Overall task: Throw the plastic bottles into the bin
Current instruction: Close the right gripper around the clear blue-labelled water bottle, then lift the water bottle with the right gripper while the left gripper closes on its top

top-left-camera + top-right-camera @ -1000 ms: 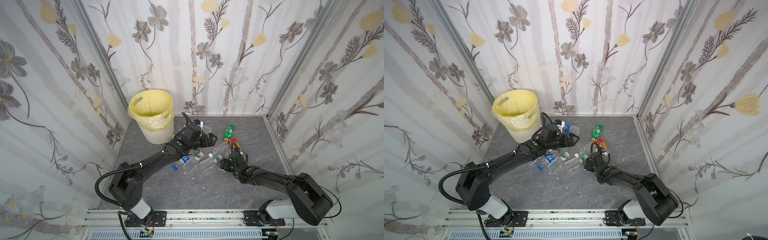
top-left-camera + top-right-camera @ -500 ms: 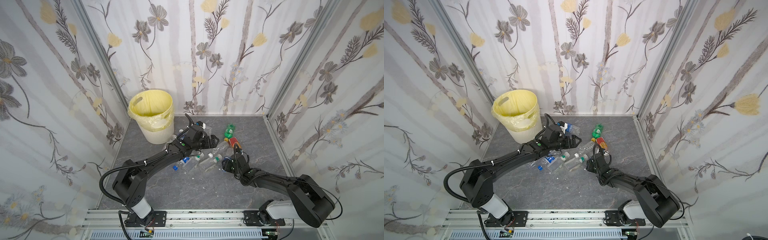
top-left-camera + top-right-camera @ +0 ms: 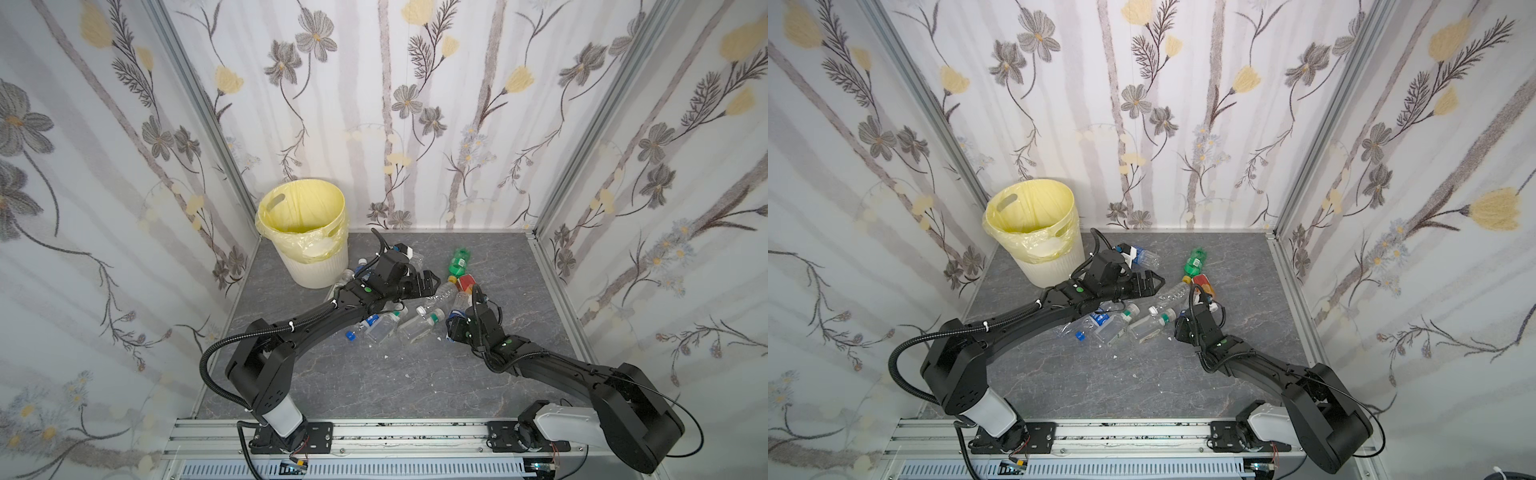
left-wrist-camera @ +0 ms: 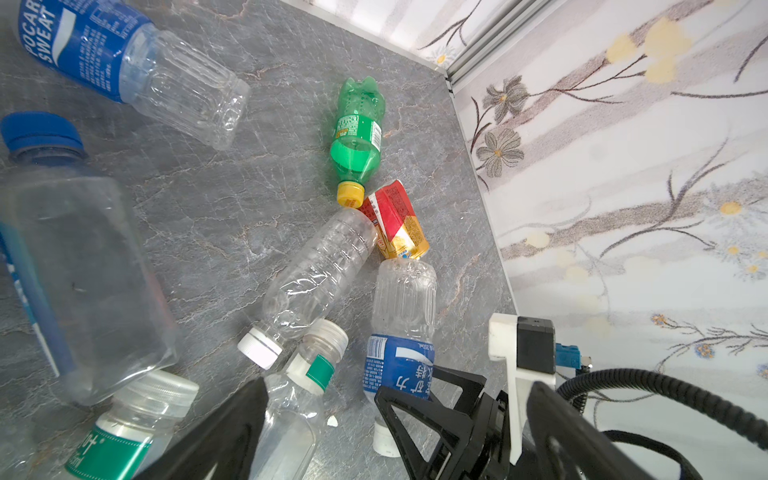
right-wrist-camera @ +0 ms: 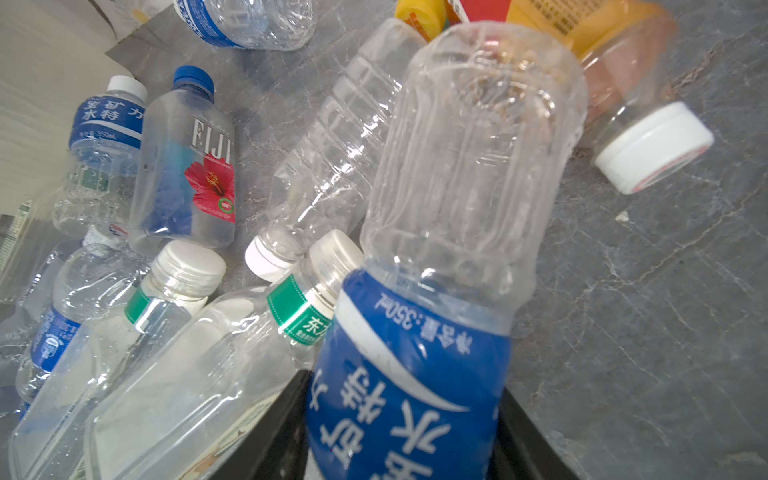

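Note:
Several plastic bottles lie in a heap on the grey floor in both top views. My right gripper [image 5: 405, 424] [image 3: 455, 322] is shut on a clear bottle with a blue label [image 5: 457, 187] [image 4: 403, 303], its fingers pressed against both sides of the label. The bottle's base points at a red-orange labelled bottle [image 4: 395, 220]. My left gripper [image 3: 428, 282] [image 4: 397, 386] hangs wide open and empty just above the heap, close to the right gripper. The bin [image 3: 316, 266] [image 3: 1054, 270], lined with a yellow bag, stands at the back left.
A green bottle [image 3: 457, 259] [image 4: 357, 137] and a long unlabelled clear bottle [image 4: 316, 270] lie beside the held one. A Pocari bottle [image 4: 124, 62] lies behind the left wrist, a Fiji bottle [image 5: 187, 166] near the bin. Flowered walls enclose the floor on three sides.
The right gripper's jaws have closed onto the blue-labelled bottle. The left gripper has drifted slightly to the right over the heap, still wide open.

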### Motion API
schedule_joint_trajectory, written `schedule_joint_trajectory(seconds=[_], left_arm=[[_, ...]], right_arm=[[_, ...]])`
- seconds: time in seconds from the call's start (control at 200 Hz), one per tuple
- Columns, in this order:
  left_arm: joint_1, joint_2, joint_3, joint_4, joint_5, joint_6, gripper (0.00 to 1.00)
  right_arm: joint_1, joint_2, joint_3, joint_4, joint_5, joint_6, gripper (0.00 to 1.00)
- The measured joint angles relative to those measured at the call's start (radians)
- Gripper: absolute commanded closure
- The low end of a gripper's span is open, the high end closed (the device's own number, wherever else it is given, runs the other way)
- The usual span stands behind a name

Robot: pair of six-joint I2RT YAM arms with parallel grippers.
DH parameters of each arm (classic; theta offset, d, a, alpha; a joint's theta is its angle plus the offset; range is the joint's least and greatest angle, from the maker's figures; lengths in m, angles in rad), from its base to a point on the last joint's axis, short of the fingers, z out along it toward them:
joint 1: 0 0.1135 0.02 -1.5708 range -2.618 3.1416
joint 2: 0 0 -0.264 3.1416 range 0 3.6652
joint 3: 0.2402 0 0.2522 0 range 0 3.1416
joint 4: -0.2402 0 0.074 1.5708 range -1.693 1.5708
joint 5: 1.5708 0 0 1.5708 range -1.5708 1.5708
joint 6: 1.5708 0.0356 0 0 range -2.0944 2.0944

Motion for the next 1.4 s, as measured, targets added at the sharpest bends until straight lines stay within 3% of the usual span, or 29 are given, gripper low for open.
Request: schedule_joint_trajectory(seconds=[0.699,0.919,1.399], left_arm=[[0.038,-0.040,-0.002,0.002,-0.031,0.002,0.00],[0.093,-0.030,0.028,0.002,0.018,-0.021,0.00],[0.124,0.000,0.076,-0.004,0.107,-0.057,0.00]], right_arm=[[0.002,-0.079,0.117,-0.062,-0.007,-0.089,0.47],[0.040,-0.047,0.190,-0.051,-0.032,-0.108,0.47],[0.135,0.019,0.313,-0.010,-0.074,-0.185,0.47]])
